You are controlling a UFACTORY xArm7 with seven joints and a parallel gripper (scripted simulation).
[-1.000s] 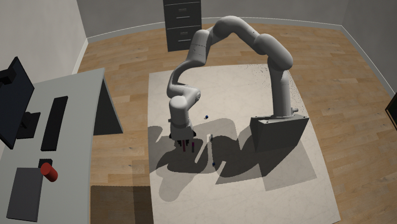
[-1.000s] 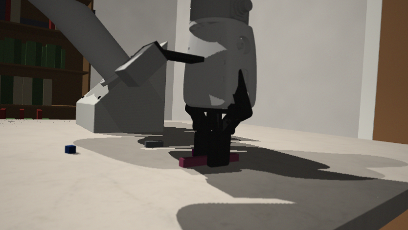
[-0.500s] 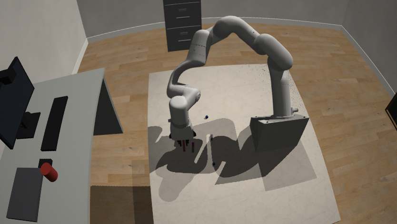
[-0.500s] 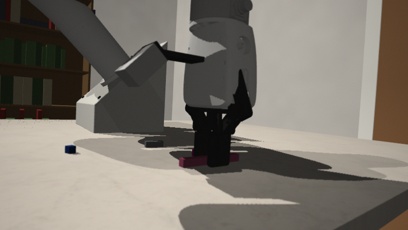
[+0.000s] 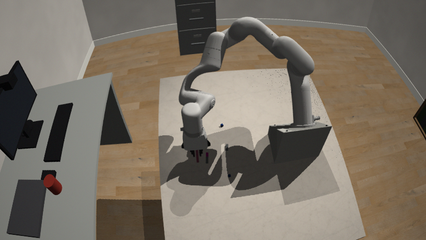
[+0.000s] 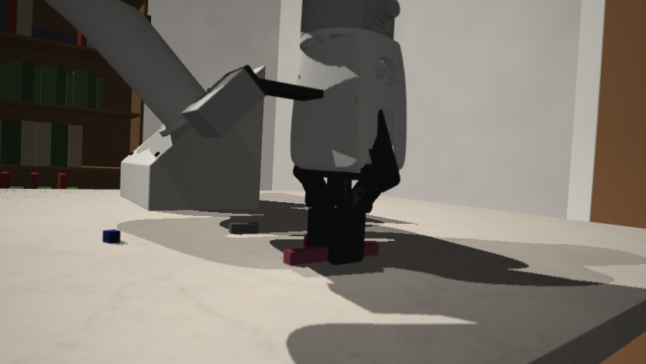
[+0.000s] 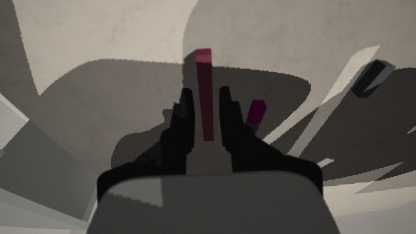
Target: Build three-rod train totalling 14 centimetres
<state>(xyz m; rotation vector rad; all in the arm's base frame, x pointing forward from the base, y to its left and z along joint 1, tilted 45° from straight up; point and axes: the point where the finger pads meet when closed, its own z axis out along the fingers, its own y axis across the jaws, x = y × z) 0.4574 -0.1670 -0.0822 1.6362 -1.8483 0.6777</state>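
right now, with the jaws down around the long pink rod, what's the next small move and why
Probably closing the jaws. The jaws straddle the pink rod near its middle, still open wider than the rod, and it lies flat on the table. They don't pinch it yet. The magenta rod lies close beside it, so sliding sideways might knock it.
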